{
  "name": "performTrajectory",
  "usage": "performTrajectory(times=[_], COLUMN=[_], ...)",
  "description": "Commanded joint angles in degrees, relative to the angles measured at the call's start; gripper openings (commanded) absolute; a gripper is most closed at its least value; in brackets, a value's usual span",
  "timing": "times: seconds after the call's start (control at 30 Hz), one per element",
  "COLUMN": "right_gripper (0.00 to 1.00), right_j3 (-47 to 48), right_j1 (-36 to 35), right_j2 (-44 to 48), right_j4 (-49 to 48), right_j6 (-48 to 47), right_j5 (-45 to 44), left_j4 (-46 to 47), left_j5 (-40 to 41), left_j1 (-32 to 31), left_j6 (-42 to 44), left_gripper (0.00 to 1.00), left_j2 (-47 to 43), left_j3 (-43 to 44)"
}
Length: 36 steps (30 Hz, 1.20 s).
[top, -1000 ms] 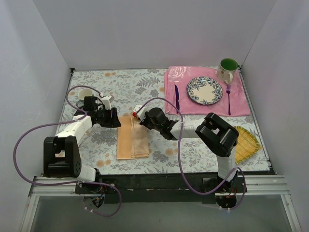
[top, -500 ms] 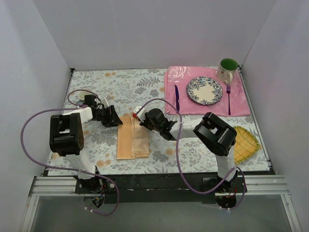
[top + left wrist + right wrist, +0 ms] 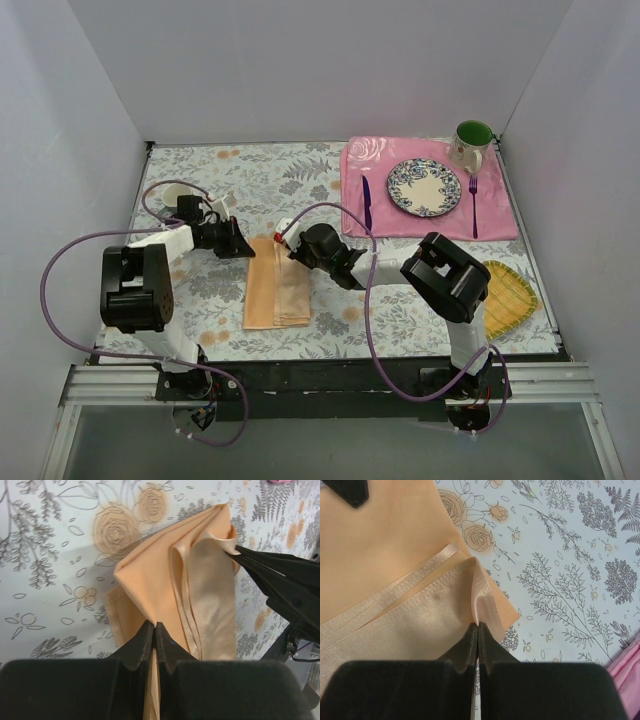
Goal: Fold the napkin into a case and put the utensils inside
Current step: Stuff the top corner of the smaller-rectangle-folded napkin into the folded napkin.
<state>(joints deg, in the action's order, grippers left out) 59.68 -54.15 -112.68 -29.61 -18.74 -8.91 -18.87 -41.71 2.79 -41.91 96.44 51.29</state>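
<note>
Nearest, at about 7 o'clock from the middle of the floral table [image 3: 400,310], the peach-orange napkin [image 3: 268,300] lies folded into a long strip running near to far, with a shinier satin layer on its right half. Level with it, at 4 o'clock, lies a yellow ribbed mat [image 3: 512,298].

At the strip's far end the left gripper [image 3: 244,250] comes in from 9 o'clock, its jaws pressed together on the napkin's left edge. Its wrist view shows cloth pinched between the black fingertips [image 3: 142,640]. The right gripper [image 3: 291,251] reaches in from 3 o'clock and pinches the far right corner of the satin layer, lifted into a small peak.

Farther back, at 1 o'clock, a pink placemat [image 3: 400,222] carries the purple knife [image 3: 367,203] left of a patterned plate [image 3: 424,187] and the purple fork [image 3: 473,205] right of it, both well apart from the napkin. A green-lined mug [image 3: 470,143] stands at the placemat's far right corner.
</note>
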Motion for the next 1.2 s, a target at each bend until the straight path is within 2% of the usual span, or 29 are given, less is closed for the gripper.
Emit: performTrajectory(times=[0.0, 0.2, 0.47, 0.77, 0.9, 0.93, 1.03, 1.17], right_gripper=[0.01, 0.01, 0.01, 0.01, 0.01, 0.01, 0.01, 0.01], right_j3=[2.46, 2.72, 2.81, 2.72, 2.55, 2.55, 2.63, 2.72], right_j1=[-0.43, -0.34, -0.34, -0.34, -0.43, -0.43, -0.52, -0.52], right_j2=[-0.34, -0.52, -0.43, -0.43, -0.34, -0.43, -0.43, -0.52], right_j4=[-0.80, -0.54, -0.45, -0.45, -0.45, -0.54, -0.45, -0.45], right_j6=[0.81, 0.90, 1.08, 1.43, 1.25, 1.43, 1.43, 1.43], right_j5=[-0.85, -0.76, -0.94, -0.94, -0.94, -0.76, -0.67, -0.85], left_j4=[-0.37, -0.37, 3.57, 7.97, 8.15, 8.59, 9.64, 10.35], left_j5=[-2.23, -2.32, -3.81, -4.26, -3.99, -4.60, -4.69, -4.69], left_j1=[-1.99, -6.47, -11.92, -14.21, -14.21, -14.21, -14.21, -14.21], left_j6=[2.80, 2.71, -2.03, -5.64, -5.73, -5.73, -6.86, -8.18], left_gripper=[0.00, 0.00, 0.00, 0.00, 0.12, 0.18, 0.21, 0.30], left_j2=[-4.07, -3.63, -1.87, 2.78, 2.96, 2.70, 2.26, 3.57], left_j3=[-0.84, -0.84, -1.89, -2.07, -1.63, -1.63, -1.98, -1.89])
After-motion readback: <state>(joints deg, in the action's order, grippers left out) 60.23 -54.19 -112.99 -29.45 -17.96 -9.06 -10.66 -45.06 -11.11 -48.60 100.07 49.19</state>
